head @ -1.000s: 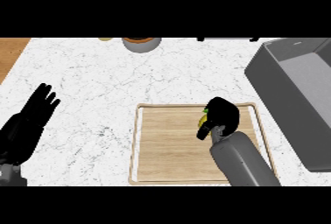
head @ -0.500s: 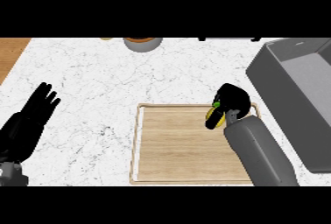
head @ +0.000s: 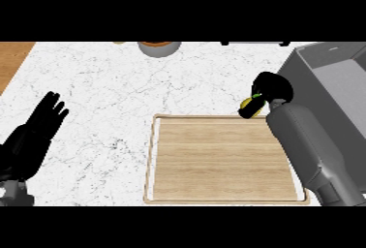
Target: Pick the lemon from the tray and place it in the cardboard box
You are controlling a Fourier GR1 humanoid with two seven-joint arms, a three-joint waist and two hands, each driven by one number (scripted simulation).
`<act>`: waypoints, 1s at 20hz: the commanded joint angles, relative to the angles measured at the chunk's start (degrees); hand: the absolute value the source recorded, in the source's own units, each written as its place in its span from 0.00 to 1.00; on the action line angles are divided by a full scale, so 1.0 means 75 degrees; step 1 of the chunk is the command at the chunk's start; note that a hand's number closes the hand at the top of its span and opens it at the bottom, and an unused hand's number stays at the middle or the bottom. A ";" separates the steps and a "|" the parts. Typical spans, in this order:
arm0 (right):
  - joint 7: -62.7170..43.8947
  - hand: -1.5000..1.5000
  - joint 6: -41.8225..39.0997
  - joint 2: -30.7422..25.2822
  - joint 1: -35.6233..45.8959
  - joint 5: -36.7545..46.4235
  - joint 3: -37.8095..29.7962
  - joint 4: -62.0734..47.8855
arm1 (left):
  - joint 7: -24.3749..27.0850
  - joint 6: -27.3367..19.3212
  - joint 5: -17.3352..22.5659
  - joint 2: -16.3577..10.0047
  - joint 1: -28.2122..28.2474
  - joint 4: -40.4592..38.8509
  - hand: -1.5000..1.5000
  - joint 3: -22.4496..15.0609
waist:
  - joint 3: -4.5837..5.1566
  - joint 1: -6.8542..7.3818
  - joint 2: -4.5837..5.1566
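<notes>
Gripping the lemon [head: 250, 103], right hand [head: 273, 88] has fingers curled round it at center right, just past the tray's [head: 214, 160] upper edge and beside the grey box [head: 336, 82]. Risk: lemon is only partly covered by the fingers, so it could slip out, or clip the box wall if carried too low. Left hand [head: 32, 140] rests open, lower left.

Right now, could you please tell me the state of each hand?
Left hand: open, resting at the left edge, holding nothing.
Right hand: curled round the lemon, holding it.
</notes>
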State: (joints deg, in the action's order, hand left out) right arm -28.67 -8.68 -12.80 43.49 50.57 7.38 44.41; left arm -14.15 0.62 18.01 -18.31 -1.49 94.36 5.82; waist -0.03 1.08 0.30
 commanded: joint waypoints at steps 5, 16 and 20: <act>-0.0151 1.00 0.0530 0.0006 0.0784 0.0522 0.0072 0.0618 | -0.0290 -0.0241 -0.0197 0.0194 -0.0059 0.0223 0.50 -0.0025 | 0.0004 -0.0114 -0.0061; -0.2272 1.00 -0.0277 -0.0816 0.1387 0.1199 -0.0178 0.3833 | 0.0103 0.0024 -0.0240 0.0197 0.0046 -0.0248 0.50 0.0165 | 0.0011 -0.0259 -0.0090; -0.2459 1.00 -0.0192 -0.1166 0.1241 0.1340 -0.0622 0.4194 | 0.0065 0.0074 -0.0249 0.0218 -0.0339 -0.0505 0.50 0.0199 | 0.0007 -0.0201 -0.0055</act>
State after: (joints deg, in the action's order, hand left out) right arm -43.92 -8.88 -19.50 52.16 59.11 4.62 72.35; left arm -14.10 1.03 16.62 -17.20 -1.59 93.17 7.32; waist 0.03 -0.58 -0.33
